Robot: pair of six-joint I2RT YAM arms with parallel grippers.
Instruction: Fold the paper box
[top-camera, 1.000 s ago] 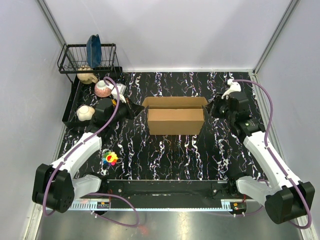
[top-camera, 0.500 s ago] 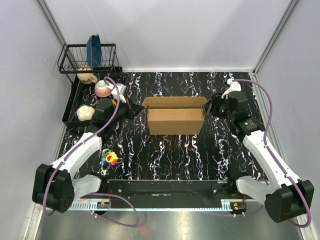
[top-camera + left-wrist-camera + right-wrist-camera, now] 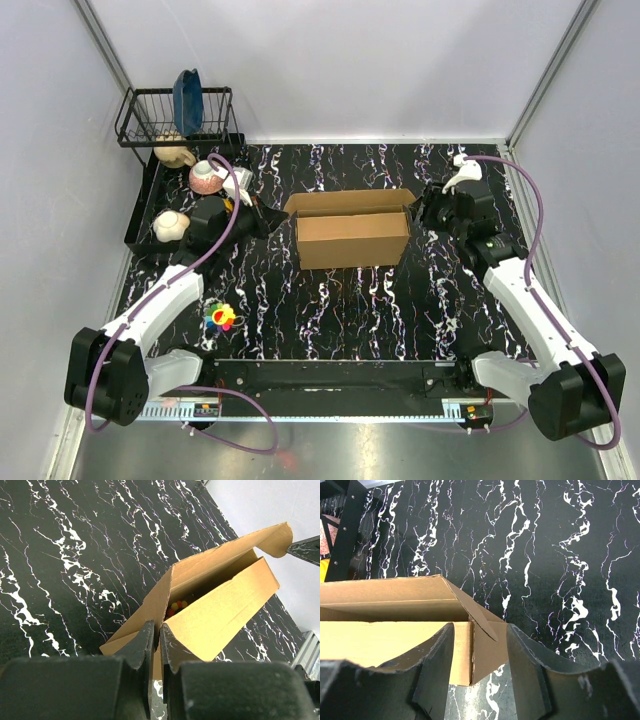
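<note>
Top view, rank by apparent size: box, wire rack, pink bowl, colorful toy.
1. box
2. wire rack
3-4. pink bowl and colorful toy look about alike. The bowl is partly hidden, so I won't rank them.

Left arm [image 3: 160,300] and right arm [image 3: 535,305]: white links, black joints, purple cables [image 3: 542,215] looping alongside, scuffed black fingers [image 3: 434,662]

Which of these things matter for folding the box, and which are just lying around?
In the job: paper box; left gripper pinching its end flap; right gripper open around its other end.
Lying about: dish rack; blue plate; bowls; colourful toy.
</note>
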